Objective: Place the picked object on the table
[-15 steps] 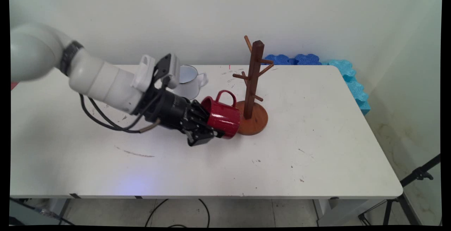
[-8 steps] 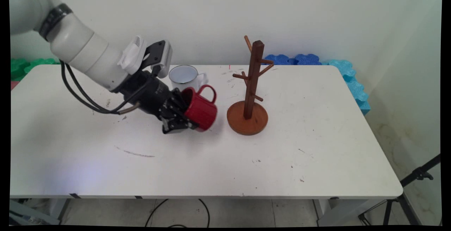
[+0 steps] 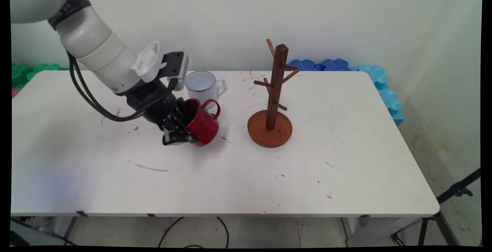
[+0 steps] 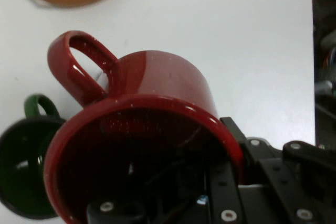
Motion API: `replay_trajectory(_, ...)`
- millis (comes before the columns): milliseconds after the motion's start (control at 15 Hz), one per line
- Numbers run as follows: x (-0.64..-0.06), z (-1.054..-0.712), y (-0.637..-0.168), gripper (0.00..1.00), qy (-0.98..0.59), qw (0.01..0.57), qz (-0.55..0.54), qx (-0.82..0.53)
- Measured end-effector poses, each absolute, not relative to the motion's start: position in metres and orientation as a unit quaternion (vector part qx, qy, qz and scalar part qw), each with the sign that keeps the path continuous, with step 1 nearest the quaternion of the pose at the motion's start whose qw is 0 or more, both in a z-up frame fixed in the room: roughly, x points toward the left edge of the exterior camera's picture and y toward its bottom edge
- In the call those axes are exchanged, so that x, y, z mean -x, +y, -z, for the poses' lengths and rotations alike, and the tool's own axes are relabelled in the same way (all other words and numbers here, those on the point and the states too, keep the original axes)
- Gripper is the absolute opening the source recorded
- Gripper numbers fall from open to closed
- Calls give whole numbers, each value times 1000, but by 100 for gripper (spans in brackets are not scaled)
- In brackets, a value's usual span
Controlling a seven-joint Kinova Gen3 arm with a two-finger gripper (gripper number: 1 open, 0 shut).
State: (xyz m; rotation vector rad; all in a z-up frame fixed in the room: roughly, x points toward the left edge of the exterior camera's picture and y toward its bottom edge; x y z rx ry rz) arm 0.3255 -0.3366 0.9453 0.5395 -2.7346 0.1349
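My gripper [image 3: 187, 129] is shut on the rim of a red mug [image 3: 203, 124], with one finger inside and one outside. The mug is tilted, its mouth turned toward the hand and its handle [image 3: 212, 105] up, low over the white table [image 3: 346, 148]. In the hand view the red mug [image 4: 152, 103] fills the middle and the gripper [image 4: 227, 174] clamps its rim at the lower right. Beside it lies a dark green mug [image 4: 23, 179]. A white enamel mug [image 3: 204, 84] stands just behind the red one.
A wooden mug tree [image 3: 275, 90] on a round base [image 3: 270, 131] stands right of the mug, its pegs bare. Blue foam pieces [image 3: 376, 79] lie along the table's back right corner, green ones [image 3: 27, 71] at the back left. A tripod [image 3: 453, 194] stands at the lower right.
The arm has carried the red mug leftward, away from the mug tree's base to a spot in front of the white mug. The grip has stayed shut.
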Motion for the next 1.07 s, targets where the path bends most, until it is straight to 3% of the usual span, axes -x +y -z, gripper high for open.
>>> replay_trajectory(533,-312,-925,-343,0,-973,111,-9,-202)
replay_trajectory(1067,-286,-894,-356,0,-971,83,14,-224)
